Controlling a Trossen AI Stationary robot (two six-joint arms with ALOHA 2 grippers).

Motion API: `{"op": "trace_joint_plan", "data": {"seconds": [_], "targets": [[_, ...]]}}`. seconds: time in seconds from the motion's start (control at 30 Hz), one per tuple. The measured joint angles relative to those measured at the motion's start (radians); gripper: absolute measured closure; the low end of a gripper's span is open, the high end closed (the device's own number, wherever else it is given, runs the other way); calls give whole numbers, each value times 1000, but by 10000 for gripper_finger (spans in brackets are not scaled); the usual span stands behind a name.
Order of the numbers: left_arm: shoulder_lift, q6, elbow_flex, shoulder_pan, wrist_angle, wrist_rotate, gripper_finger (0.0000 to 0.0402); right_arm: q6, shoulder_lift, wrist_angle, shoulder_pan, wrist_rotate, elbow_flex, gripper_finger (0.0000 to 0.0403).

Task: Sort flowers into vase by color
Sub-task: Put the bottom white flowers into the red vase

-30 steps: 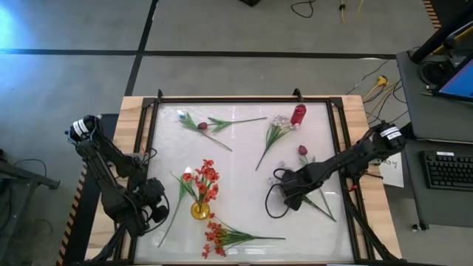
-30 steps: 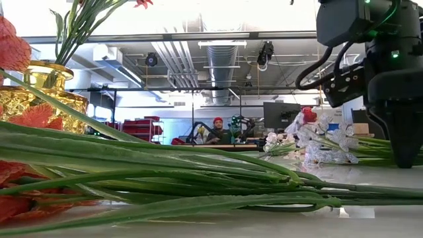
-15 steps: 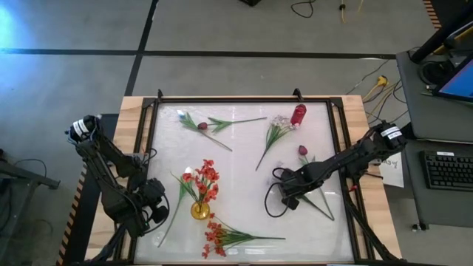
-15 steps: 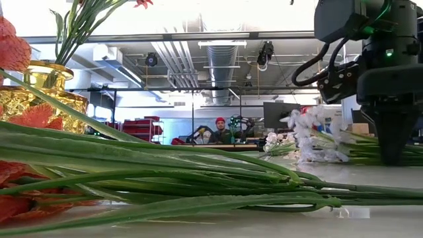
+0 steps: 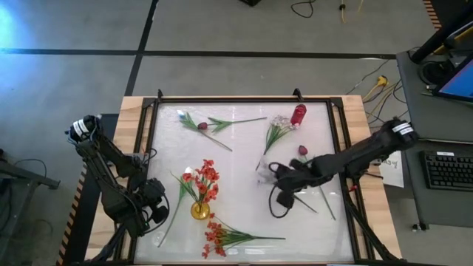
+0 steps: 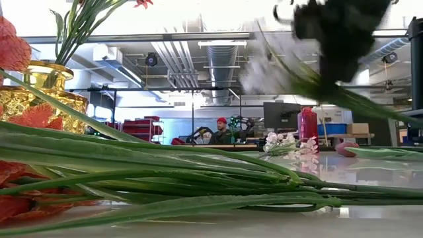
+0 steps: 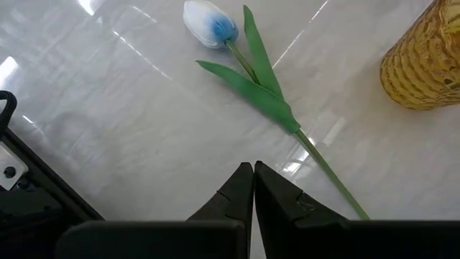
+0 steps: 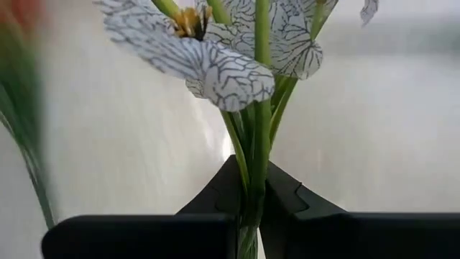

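- A pale, glossy worktop point(image 5: 244, 159) with a dark frame fills the middle of the overhead view, with one dark robot arm at each side.
- The right arm reaches in from the right edge toward the middle. Its gripper point(image 5: 275, 171) is closed on the green stems of a white spray point(image 8: 215, 57), whose veined white petals show close up in the right wrist view. In the low view the spray hangs blurred, clear of the worktop.
- The left arm waits at the near left corner. Its gripper point(image 7: 254, 188) is shut and holds nothing.
- A yellow vase point(image 5: 199, 210) stands near the front, left of centre, with a red-orange spray point(image 5: 205, 179) upright in it.
- A second red-orange spray point(image 5: 218, 238) lies flat just near of the yellow vase, stems pointing right.
- A red vase point(image 5: 298, 115) stands at the far side, right of centre, with another white spray point(image 5: 278, 124) lying just left of it.
- A white bud point(image 7: 208, 23) on a long leafy stem lies beside the yellow vase, to its left.
- A maroon bud point(image 5: 202, 126) lies at the far left of the worktop.
- Another maroon bud point(image 5: 302, 150) lies near the right arm.
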Motion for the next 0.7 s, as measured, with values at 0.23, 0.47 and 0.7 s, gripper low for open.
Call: {"op": "trace_joint_plan", "data": {"seconds": [0.23, 0.47, 0.7], "targets": [[0, 0, 0, 0, 1, 0, 402, -338, -191, 377, -94, 226, -49, 384], [-1, -3, 0, 0, 2, 0, 402, -708, -333, 922, -238, 255, -169, 384], [-1, -18, 0, 0, 3, 0, 402, -847, -453, 987, -427, 337, -193, 385]]}}
